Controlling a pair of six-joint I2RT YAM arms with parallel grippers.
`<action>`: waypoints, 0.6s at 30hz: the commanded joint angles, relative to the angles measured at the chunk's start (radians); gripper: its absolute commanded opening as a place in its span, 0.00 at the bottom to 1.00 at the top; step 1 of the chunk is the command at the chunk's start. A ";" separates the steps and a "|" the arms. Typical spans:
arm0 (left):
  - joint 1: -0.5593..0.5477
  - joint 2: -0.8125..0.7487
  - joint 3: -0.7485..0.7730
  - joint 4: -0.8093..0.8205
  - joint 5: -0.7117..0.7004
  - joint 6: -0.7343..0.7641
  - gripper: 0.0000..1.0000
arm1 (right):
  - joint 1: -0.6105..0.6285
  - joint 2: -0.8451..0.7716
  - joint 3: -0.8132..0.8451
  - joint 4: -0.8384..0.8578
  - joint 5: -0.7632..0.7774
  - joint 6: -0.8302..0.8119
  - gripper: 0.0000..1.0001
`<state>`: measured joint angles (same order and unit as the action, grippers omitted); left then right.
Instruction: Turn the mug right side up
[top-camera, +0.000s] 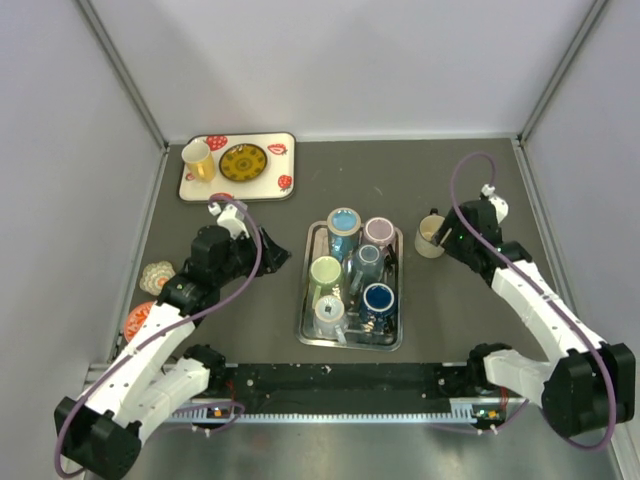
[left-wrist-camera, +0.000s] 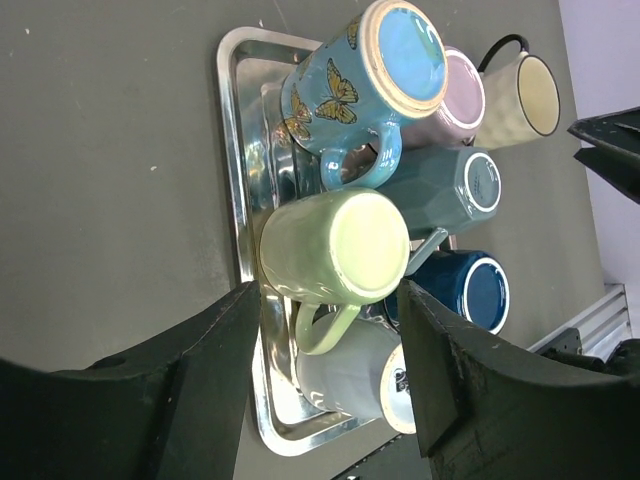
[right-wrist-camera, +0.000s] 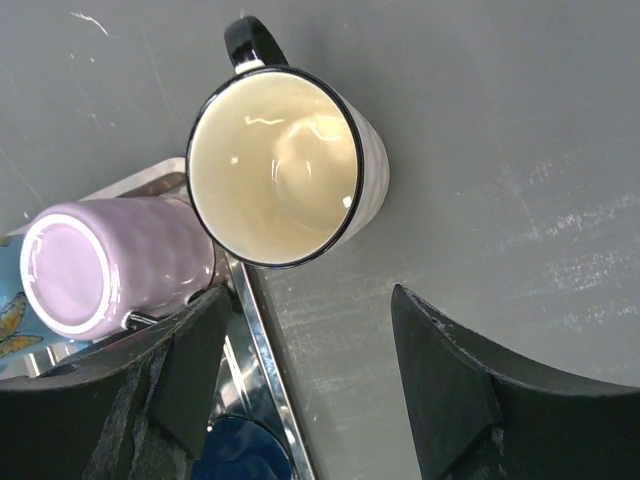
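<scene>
Right wrist view: cream mug (right-wrist-camera: 275, 165) upright just beside tray (right-wrist-camera: 268, 365), both arms' jaws apart

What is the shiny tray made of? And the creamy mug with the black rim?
The tray looks like polished metal, probably steel: it is silvery and shows mirror-like reflections. The cream mug looks like glazed ceramic, or maybe enamel: it is glossy, with bright light spots inside.

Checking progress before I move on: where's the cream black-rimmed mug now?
Top view: the cream mug stands upright on the table, just right of the metal tray, beside the pink mug, by the right gripper.
</scene>
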<state>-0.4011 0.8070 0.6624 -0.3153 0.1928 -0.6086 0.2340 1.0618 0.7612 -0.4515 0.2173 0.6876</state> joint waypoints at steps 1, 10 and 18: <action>-0.001 -0.011 -0.006 0.050 0.025 -0.011 0.62 | 0.008 0.041 0.017 0.042 -0.013 0.003 0.66; -0.001 -0.038 -0.024 0.059 0.025 -0.019 0.61 | 0.069 0.000 -0.039 0.157 -0.053 -0.005 0.58; -0.001 -0.028 -0.026 0.056 0.050 -0.031 0.60 | 0.166 0.145 -0.029 0.140 0.013 0.009 0.47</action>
<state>-0.4011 0.7879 0.6388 -0.3069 0.2234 -0.6304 0.3977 1.1648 0.7334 -0.3550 0.1905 0.6849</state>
